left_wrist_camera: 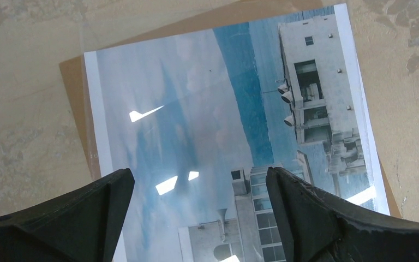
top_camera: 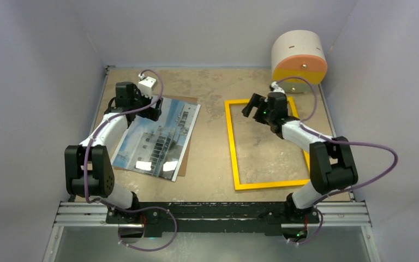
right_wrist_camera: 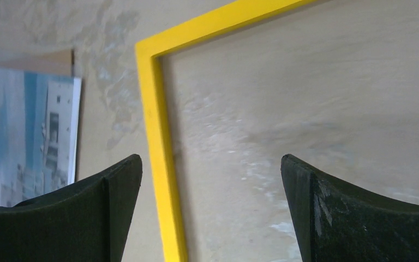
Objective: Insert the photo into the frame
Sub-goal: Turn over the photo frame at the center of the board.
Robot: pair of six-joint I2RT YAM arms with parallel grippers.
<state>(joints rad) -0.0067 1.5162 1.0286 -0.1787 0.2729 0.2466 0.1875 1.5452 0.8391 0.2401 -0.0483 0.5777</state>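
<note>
On the counter (top_camera: 213,93), the frame (top_camera: 230,144) lies flat at right, yellow face up: rigid, probably light, no pane in it. Well apart at left, the photo (top_camera: 155,136) rests on a brown backing board (top_camera: 187,100): thin, floppy, slick, best pinched at 1 white border. Left fingers (left_wrist_camera: 103,213) hang spread above it. Right fingers (right_wrist_camera: 114,202) are spread over the frame, both empty.

- Robot lab test cell: scuffed beige worktop (top_camera: 213,136) boxed in on three sides by plain pale walls (top_camera: 33,82).
- Left arm (top_camera: 109,128) and right arm (top_camera: 300,134) are bolted side by side to a metal rail (top_camera: 349,214) at the near edge.
- Loose purple cables (top_camera: 360,143) loop off the arms.
- Cream-and-orange chest of drawers sits in the far right corner.
</note>
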